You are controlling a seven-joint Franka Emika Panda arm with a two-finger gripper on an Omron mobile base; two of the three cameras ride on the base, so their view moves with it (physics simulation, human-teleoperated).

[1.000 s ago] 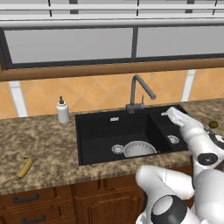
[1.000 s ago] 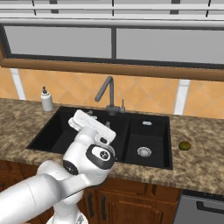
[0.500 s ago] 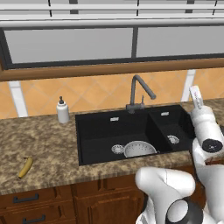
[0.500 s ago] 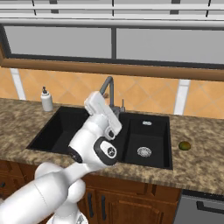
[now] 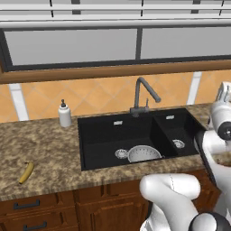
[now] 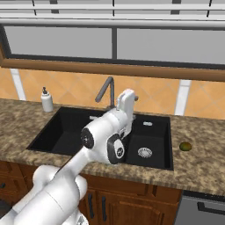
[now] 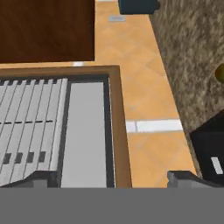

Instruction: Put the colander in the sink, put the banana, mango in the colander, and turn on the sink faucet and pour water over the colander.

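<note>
The white-grey colander (image 5: 143, 153) lies in the large left basin of the black sink (image 5: 101, 140), beside the silver drain. On the granite far to the left rests the yellow banana (image 5: 26, 173). The olive-green mango (image 6: 185, 146) sits on the counter right of the sink (image 6: 159, 132) and shows at the edge of the hand view as the mango (image 7: 220, 72). The dark gooseneck sink faucet (image 5: 144, 92) stands behind the basins; no water runs from it. My gripper (image 6: 126, 96) is raised above the sink's right side, open and empty (image 7: 111, 178), facing the backsplash and window.
A white soap dispenser (image 5: 65, 114) stands at the sink's back left corner. The smaller right basin has its own drain (image 6: 144, 152). A tiled backsplash and a wooden window sill (image 5: 113, 72) run behind the counter. My arm crosses in front of the left basin in the right base view.
My arm has swung up and to the right, away from the left basin, and the hand has tipped upward toward the wall. The colander stays in the sink. The jaws remain open.
</note>
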